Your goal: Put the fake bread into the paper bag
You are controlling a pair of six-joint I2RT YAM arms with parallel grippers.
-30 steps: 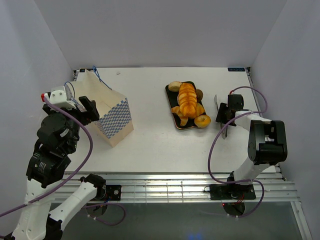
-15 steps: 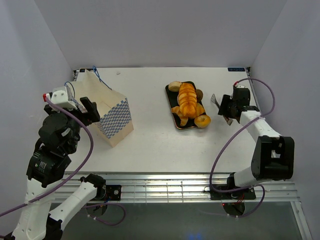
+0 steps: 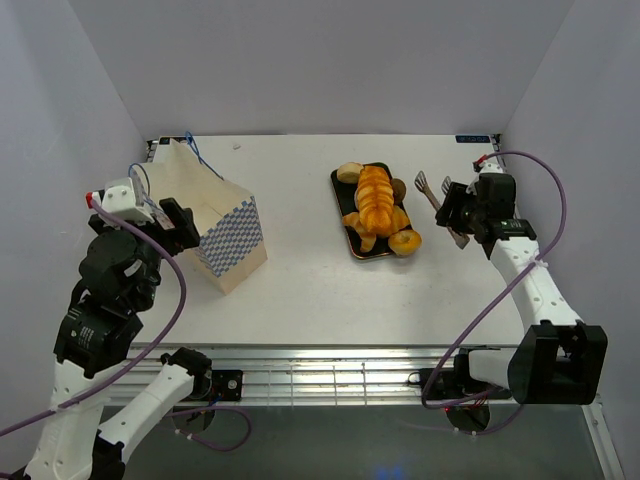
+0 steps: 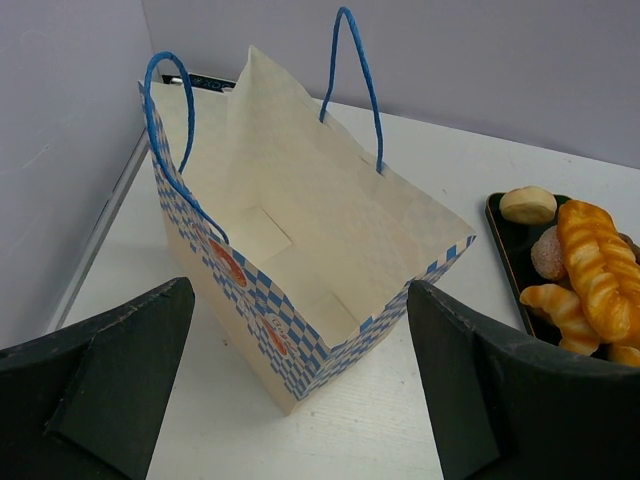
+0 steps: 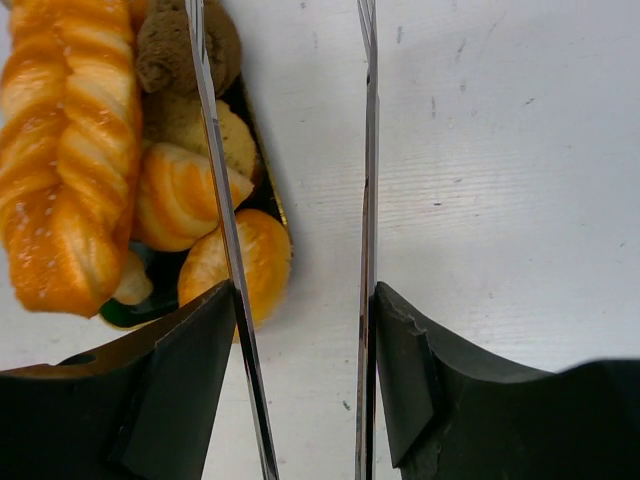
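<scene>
Cream paper bag [image 4: 300, 250] stands open by the spread left pincer [image 4: 298, 300]. Right pincer [image 5: 290, 120] holding metal tongs, near fake bread [image 5: 70, 150].

Light: bright, even, diffuse, apparently from overhead.
Shadows: faint, soft-edged on the white table [image 3: 300, 280].
Glare: small highlights on the glossy bread [image 5: 60, 150].
Focus: right wrist view soft with motion blur, other views sharp.

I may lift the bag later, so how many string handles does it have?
2. One blue handle arches over the left rim of the paper bag; the other handle rises from the opposite rim, to the right. Neither is hidden.
</scene>
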